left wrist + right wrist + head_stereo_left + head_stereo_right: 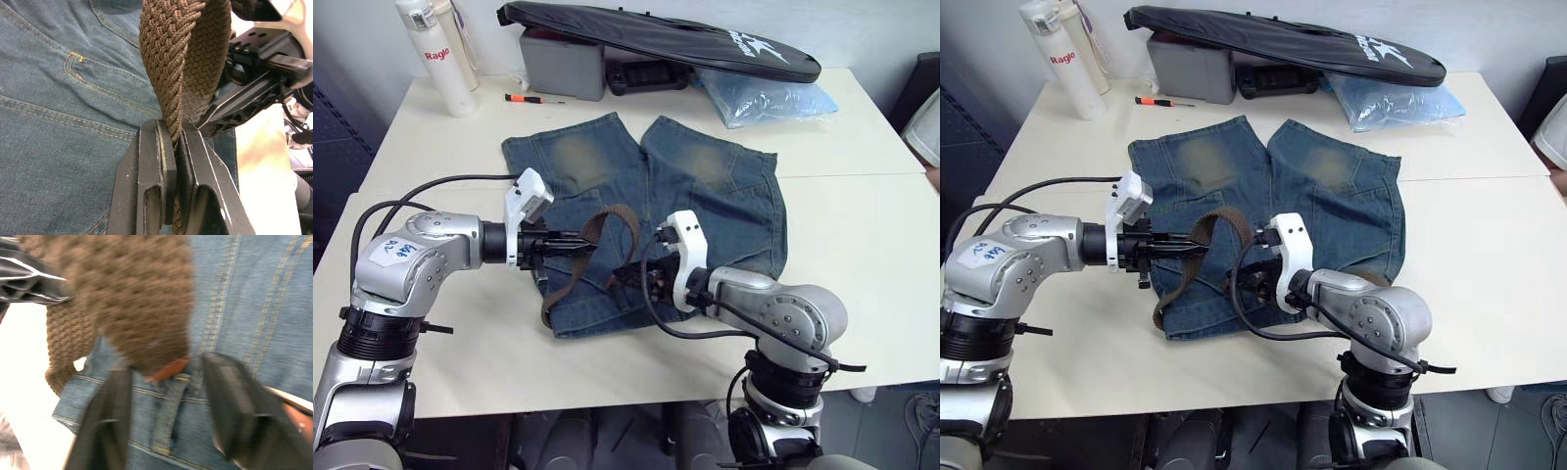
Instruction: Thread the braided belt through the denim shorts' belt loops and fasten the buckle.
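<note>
**Inspector:** Start at the near edge. What are the arms doing?

**Assistant:** The right gripper [628, 277] sits at the near waistband of the denim shorts [705, 196]. Its fingers [234, 406] stand wide apart, one on each side of a belt loop [168, 416], holding nothing. The braided belt [607, 223] hangs just in front of them, with a tan leather bit [168, 368] at the edge of the strap, right above that loop.

**Inspector:** And the left?

**Assistant:** The left gripper [570, 244] reaches in from the left over the shorts' left side. Its fingers [146, 176] are clamped flat on the belt, strap pinched between the pads.

**Inspector:** How does the belt run?

**Assistant:** It arches up from the left fingers, over toward the right gripper; the other length trails down across the waistband to the near left corner of the shorts. I cannot make out the buckle.

**Inspector:** The shorts?

**Assistant:** Flat on the white bench [862, 294], waistband near, legs pointing far.

**Inspector:** Beyond them?

**Assistant:** A red-handled screwdriver [530, 99], a white bottle [437, 57] far left, a grey box [563, 65] under a long black bag [666, 37], and a blue plastic bag [759, 98].
</note>
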Robot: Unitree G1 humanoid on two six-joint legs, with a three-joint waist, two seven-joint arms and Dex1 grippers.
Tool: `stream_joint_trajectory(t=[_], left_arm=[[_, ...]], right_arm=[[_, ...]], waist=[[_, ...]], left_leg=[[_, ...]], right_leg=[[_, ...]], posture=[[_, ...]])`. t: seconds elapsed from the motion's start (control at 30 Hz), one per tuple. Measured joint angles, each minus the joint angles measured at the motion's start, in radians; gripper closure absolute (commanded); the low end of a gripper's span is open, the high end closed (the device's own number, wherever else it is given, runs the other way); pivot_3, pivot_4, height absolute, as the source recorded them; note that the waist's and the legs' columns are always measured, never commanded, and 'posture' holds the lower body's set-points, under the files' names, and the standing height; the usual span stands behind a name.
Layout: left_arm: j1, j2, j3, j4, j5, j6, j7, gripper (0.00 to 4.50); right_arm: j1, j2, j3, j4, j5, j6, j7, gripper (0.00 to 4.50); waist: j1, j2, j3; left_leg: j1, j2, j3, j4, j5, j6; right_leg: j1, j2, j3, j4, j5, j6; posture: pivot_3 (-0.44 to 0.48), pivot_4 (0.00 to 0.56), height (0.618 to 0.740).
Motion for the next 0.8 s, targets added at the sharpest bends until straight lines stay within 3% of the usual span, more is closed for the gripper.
stream_joint_trajectory(t=[0.03,0.2,0.33,0.4,0.5,0.57,0.6,0.73,0.8], left_arm=[[0.001,-0.004,0.000,0.000,0.001,0.000,-0.001,4.50],[0.013,-0.004,0.001,0.000,0.002,0.000,-0.010,4.50],[0.020,-0.001,0.008,0.000,0.001,0.001,-0.012,4.50],[0.033,0.007,0.030,0.000,-0.002,0.004,-0.019,4.50],[0.048,0.031,0.087,0.006,-0.033,0.047,-0.021,3.23],[0.052,0.032,0.109,0.007,-0.047,0.067,-0.019,2.58],[0.063,0.033,0.157,0.003,-0.079,0.104,-0.006,2.11],[0.085,0.033,0.272,-0.012,-0.152,0.190,0.051,0.33],[0.088,0.033,0.369,-0.015,-0.210,0.253,0.096,0.08]], right_arm=[[0.000,0.000,-0.003,0.001,0.000,0.000,-0.001,4.48],[0.002,-0.018,-0.031,0.003,0.003,0.000,0.004,4.48],[-0.014,-0.098,-0.047,0.003,0.023,0.001,0.035,4.48],[-0.058,-0.204,-0.047,0.001,0.039,0.000,0.071,4.48],[-0.122,-0.413,0.022,0.000,0.043,-0.069,0.141,4.50],[-0.132,-0.455,0.050,0.003,0.038,-0.102,0.157,4.50],[-0.146,-0.511,0.112,0.016,0.024,-0.162,0.184,4.50],[-0.155,-0.567,0.219,0.061,-0.004,-0.270,0.222,4.50],[-0.164,-0.588,0.259,0.086,-0.025,-0.320,0.237,4.50]], waist=[[0.000,0.000,0.000],[0.000,0.000,0.000],[0.000,0.000,0.000],[0.000,0.000,0.000],[0.000,0.000,0.000],[-0.002,0.000,0.000],[-0.009,0.000,0.000],[-0.018,0.000,0.000],[-0.021,0.000,0.000]], left_leg=[[0.000,0.000,0.000,0.000,0.000,0.000],[0.000,0.000,0.000,0.000,0.000,0.000],[0.000,0.000,0.000,0.000,0.000,0.000],[0.000,0.000,0.001,0.001,-0.001,0.001],[0.000,0.000,0.001,0.000,-0.001,0.001],[0.000,0.000,0.001,0.000,-0.001,0.002],[0.000,0.000,0.001,0.000,-0.001,0.002],[0.000,0.000,0.002,0.000,-0.001,0.002],[0.000,0.000,0.001,0.000,-0.001,0.002]], right_leg=[[0.000,0.000,0.000,0.000,0.000,0.000],[0.000,0.000,0.000,0.000,0.000,0.000],[0.000,0.000,0.000,0.000,0.000,0.000],[0.000,0.000,0.001,0.000,0.000,0.000],[0.000,0.000,0.001,0.000,0.000,0.000],[0.000,0.000,0.001,-0.001,0.000,0.000],[0.000,0.000,0.001,-0.001,0.000,0.000],[0.000,0.000,0.001,-0.001,0.000,0.000],[0.000,0.000,0.001,-0.001,0.000,0.000]], posture=[[0.000,0.150,0.740],[0.000,0.150,0.740],[0.000,0.150,0.740],[0.000,0.150,0.740],[0.000,0.150,0.740],[0.000,0.150,0.740],[0.000,0.150,0.740],[0.000,0.150,0.740],[0.000,0.150,0.740]])
